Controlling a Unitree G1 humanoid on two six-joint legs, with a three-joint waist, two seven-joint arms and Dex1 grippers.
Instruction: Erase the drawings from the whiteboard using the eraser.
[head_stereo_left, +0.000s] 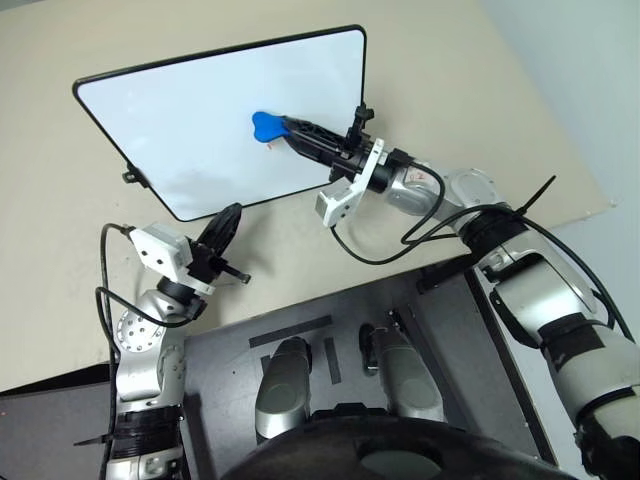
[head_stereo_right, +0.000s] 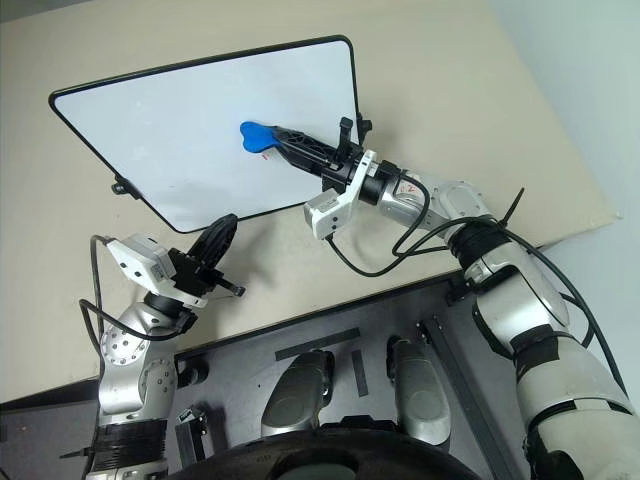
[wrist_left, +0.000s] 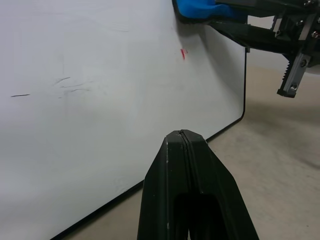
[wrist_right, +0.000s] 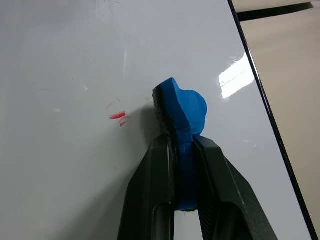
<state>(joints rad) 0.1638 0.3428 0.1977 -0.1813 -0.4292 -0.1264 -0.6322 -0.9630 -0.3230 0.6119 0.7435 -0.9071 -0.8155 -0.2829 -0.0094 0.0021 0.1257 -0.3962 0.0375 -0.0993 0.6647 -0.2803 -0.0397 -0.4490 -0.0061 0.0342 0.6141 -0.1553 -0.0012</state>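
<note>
The blue eraser (wrist_right: 182, 112), clamped in the right end effector (wrist_right: 184, 150), was held beside a faint red remnant of the drawings (wrist_right: 118, 117) left on the whiteboard (head_stereo_left: 180, 120), with the left end effector (wrist_left: 185, 145) closed and empty.

Right gripper (head_stereo_left: 285, 127) — arm stretched over the whiteboard (head_stereo_left: 190, 120), jaws clamped on the eraser (head_stereo_left: 267, 125). Left gripper (head_stereo_left: 230, 215) — jaws closed, just off the whiteboard's near edge.

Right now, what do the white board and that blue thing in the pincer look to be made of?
The whiteboard looks like a smooth glossy coated panel: it mirrors a bright glare patch, inside a thin black frame, likely plastic. The eraser, held in the right pincer, looks like soft foam, matte blue, squeezed narrower between the fingers, with a dark, possibly felt, wiping face.
</note>
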